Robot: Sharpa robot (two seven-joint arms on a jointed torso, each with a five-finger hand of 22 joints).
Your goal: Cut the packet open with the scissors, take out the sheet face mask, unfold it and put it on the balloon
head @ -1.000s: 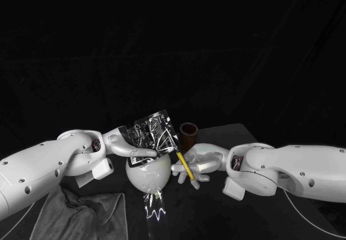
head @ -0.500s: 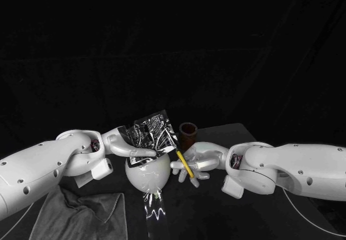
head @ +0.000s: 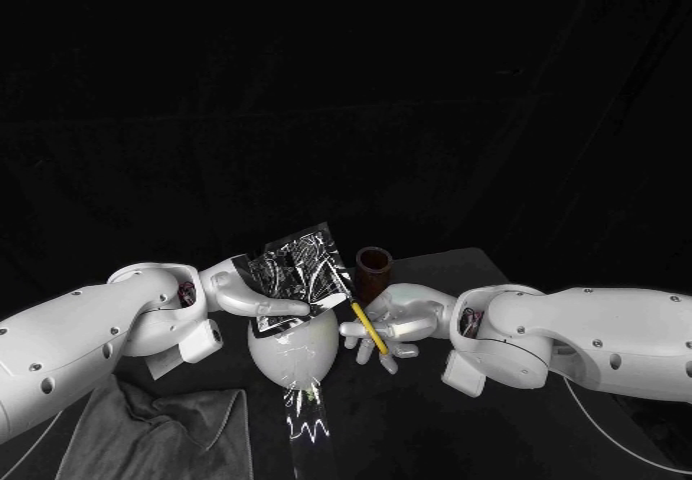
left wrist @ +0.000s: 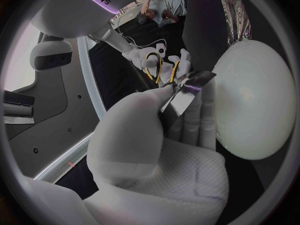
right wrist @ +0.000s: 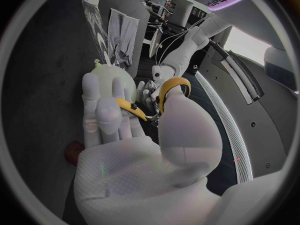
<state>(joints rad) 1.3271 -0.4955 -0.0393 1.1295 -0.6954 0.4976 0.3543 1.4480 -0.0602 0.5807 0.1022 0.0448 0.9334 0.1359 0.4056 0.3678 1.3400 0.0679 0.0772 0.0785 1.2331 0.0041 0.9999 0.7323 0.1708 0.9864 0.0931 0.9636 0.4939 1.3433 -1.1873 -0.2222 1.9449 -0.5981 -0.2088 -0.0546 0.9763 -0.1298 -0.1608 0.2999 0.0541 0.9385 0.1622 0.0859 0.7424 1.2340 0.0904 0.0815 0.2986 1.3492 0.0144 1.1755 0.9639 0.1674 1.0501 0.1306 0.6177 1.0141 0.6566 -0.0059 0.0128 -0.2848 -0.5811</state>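
One shiny crinkled packet (head: 300, 268) sits pinched in the left hand (head: 254, 292); right hand (head: 401, 318) grips yellow scissors (head: 369, 331).

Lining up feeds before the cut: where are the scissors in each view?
Head view: scissors in the right hand, right of the balloon.
Left wrist view: scissors beyond the packet, beside the balloon.
Right wrist view: scissors across that hand's fingers, balloon behind.
Shared landmark: the balloon.

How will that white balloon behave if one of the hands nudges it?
Probably very light: the balloon is an inflated, egg-shaped skin, so a nudge would likely send it rolling. Its glossy surface looks slippery to grip. It's likely fragile too, with the scissors in the right hand close beside it.
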